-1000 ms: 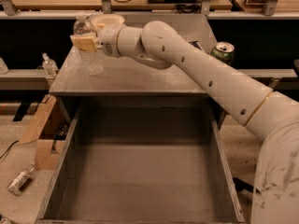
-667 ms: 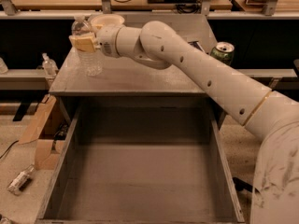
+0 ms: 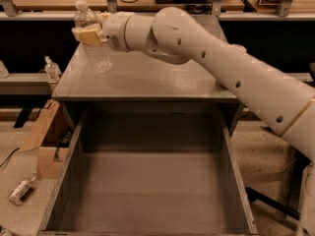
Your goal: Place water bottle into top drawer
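Note:
The water bottle [image 3: 100, 58], clear ribbed plastic with a white cap, is held over the back left corner of the grey cabinet top [image 3: 157, 80], slightly tilted with its cap up and to the left. My gripper [image 3: 87, 35] is shut on the bottle's middle, and its tan fingers [image 3: 91, 36] cover the label band. The bottle's base hangs just above or at the cabinet top; I cannot tell if it touches. The top drawer [image 3: 152, 191] is pulled fully open below the cabinet top, wide and deep, with nothing in it. My white arm reaches in from the right.
A small clear pump bottle [image 3: 51, 68] stands on a low shelf left of the cabinet. Cardboard pieces [image 3: 44, 141] and a small bottle [image 3: 19, 191] lie on the floor to the left. A wooden workbench with cables runs behind the cabinet.
The bottle has risen in my gripper and its cap now points higher. The gripper has closed on it over the same corner.

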You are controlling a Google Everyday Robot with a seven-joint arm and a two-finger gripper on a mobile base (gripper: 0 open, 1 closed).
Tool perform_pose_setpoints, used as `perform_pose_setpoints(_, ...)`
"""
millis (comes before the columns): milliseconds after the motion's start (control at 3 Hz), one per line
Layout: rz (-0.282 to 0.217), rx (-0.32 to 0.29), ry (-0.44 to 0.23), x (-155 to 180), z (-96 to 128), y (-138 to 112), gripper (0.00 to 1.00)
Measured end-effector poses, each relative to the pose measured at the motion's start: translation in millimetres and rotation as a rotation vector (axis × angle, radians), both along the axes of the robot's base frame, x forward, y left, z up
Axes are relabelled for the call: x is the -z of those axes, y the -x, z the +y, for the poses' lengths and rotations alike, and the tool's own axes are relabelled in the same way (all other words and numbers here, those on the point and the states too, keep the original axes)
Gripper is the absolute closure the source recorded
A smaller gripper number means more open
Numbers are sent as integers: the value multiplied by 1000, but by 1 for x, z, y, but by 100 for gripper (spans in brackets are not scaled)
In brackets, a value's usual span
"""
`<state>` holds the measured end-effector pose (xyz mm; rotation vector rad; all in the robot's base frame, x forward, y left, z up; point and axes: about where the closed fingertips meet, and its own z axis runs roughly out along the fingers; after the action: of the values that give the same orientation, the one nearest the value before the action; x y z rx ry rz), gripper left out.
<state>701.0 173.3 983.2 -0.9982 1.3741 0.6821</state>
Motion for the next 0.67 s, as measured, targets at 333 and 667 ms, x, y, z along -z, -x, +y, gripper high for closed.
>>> perform_pose_setpoints(333,-36,107,48,-39,-39,40,100)
perform_pose_setpoints(667,27,299,119,-37,-98,95,100)
